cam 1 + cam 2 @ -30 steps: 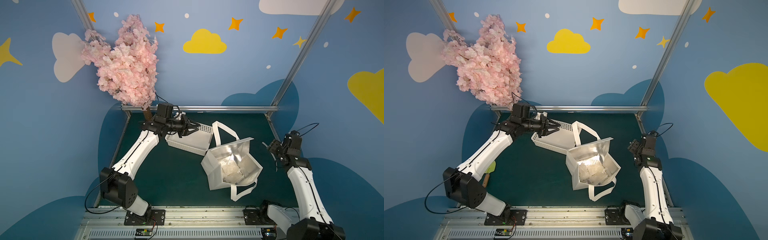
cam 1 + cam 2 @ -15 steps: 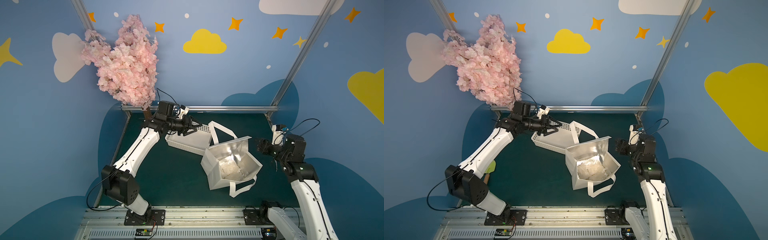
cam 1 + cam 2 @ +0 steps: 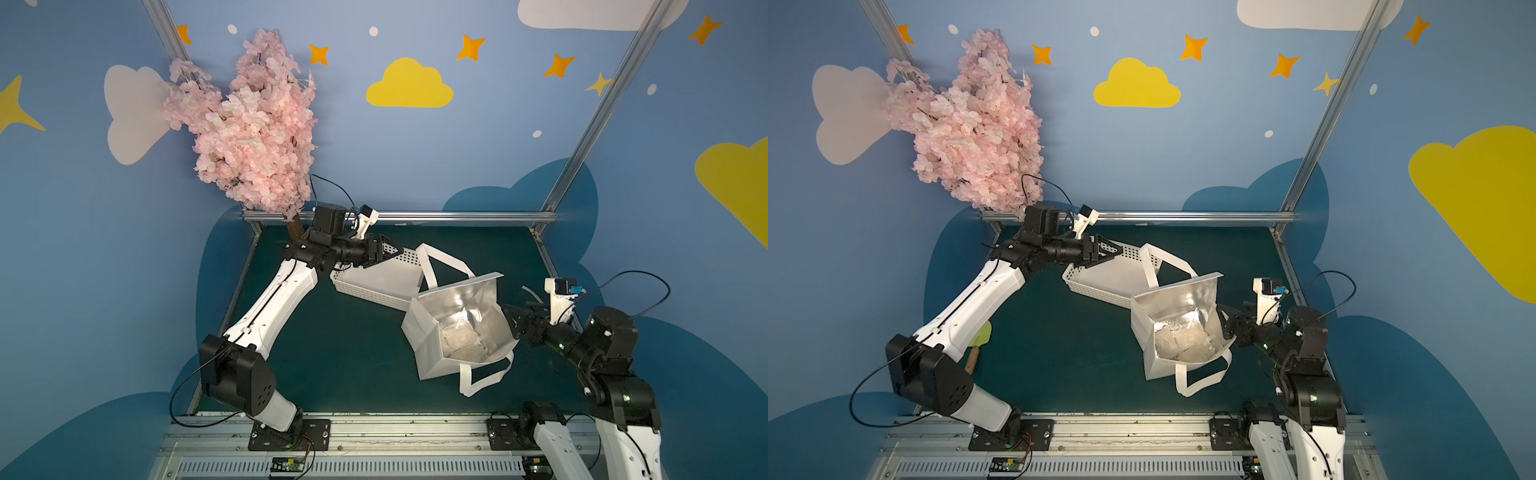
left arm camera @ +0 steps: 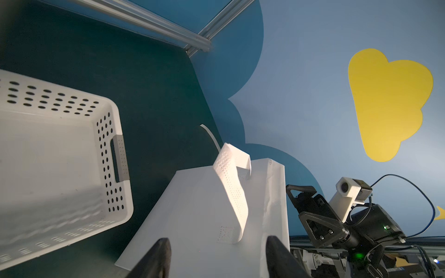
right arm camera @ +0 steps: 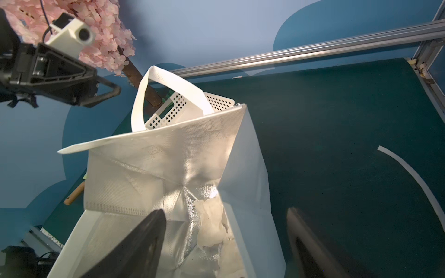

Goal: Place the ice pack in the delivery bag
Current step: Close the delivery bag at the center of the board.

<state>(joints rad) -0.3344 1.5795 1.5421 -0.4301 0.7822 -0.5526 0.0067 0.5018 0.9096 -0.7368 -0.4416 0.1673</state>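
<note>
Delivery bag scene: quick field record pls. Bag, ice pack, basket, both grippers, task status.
delivery bag: standing, mouth open
ice pack: lying on the bag's bottom
basket: behind the bag; the part in view is empty
left gripper: open, above the basket, holding nothing
right gripper: open, at the bag's rim, one side wall between its jaws
task status: looks done, ice pack is in the bag

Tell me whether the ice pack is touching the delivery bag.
Touching: both top views show the ice pack resting on the foil lining of the delivery bag.
</note>
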